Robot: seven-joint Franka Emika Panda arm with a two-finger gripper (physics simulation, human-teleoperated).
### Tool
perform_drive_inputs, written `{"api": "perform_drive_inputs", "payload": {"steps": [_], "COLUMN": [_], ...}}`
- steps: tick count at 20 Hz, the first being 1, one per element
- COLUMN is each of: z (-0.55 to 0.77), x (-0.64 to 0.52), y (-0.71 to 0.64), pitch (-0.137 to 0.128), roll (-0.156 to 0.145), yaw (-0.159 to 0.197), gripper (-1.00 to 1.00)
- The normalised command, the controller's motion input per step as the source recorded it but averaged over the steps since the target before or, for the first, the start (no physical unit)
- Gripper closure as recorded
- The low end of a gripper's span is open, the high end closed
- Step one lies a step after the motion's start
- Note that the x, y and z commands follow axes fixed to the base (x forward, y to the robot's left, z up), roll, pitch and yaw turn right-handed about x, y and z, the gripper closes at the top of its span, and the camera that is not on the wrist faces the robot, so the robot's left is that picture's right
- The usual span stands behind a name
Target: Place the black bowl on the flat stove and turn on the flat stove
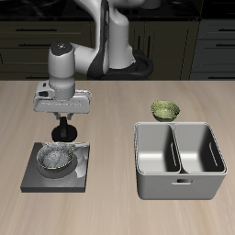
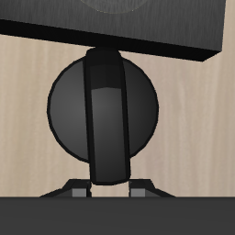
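A pale wood-grain tabletop (image 1: 110, 110) fills most of the scene under even light. Beyond its far edge stand dark cabinets (image 1: 37, 41) with drawer fronts and thin handles.

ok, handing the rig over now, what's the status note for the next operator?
End effector: closed on the stove's knob, with the fingers on either side of its bar.
Black bowl: upright on the flat stove.
Done: bowl placement.
Left: turn the knob. No glow shows on the stove, so it looks off.
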Motion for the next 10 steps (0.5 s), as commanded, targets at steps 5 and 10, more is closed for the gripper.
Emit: {"api": "perform_drive_inputs", "payload": {"steps": [5, 10], "z": [0.39, 0.23], "x": [0.11, 0.12], "y": [-0.44, -0.38], "pitch": [-0.035, -0.019], "roll": [-0.061, -0.083], "yaw": [0.059, 0.018], "gripper": [1.0, 1.0]}}
